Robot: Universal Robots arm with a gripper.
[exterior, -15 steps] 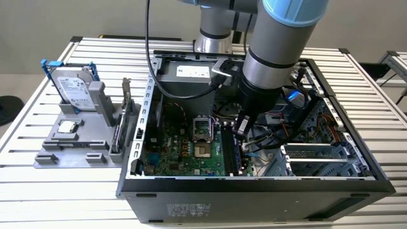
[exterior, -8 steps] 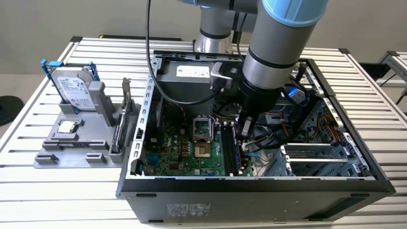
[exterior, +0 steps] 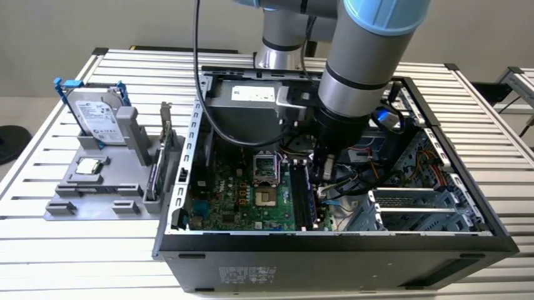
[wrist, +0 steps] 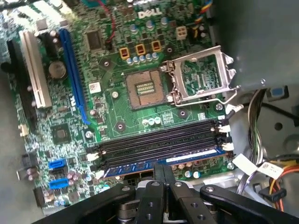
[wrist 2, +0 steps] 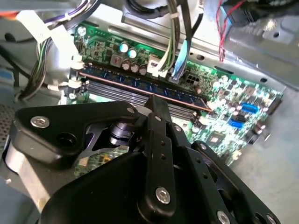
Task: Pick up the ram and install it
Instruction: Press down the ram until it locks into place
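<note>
The ram [wrist: 196, 156] is a long dark blue stick standing on edge in the memory slot at the edge of the green motherboard [wrist: 65, 135] inside the open computer case [exterior: 334, 244]. In the second wrist view the ram [wrist 2: 112, 80] runs past white slot clips [wrist 2: 74, 83]. My gripper [wrist: 163, 168] is shut, its black fingers [wrist: 156, 186] pressed together with nothing between them. The tips sit on the middle of the ram's upper edge. In the exterior view my gripper [exterior: 324, 172] reaches down into the case over the ram [exterior: 314, 203].
The empty processor socket [wrist: 145, 88] has its metal lid [wrist: 201, 77] flipped up beside the slots. Cable bundles [wrist: 261, 163] hang close to the ram's end. Outside the case, a grey fixture [exterior: 92, 187] holds a hard drive [exterior: 96, 119] and a processor chip [exterior: 87, 165].
</note>
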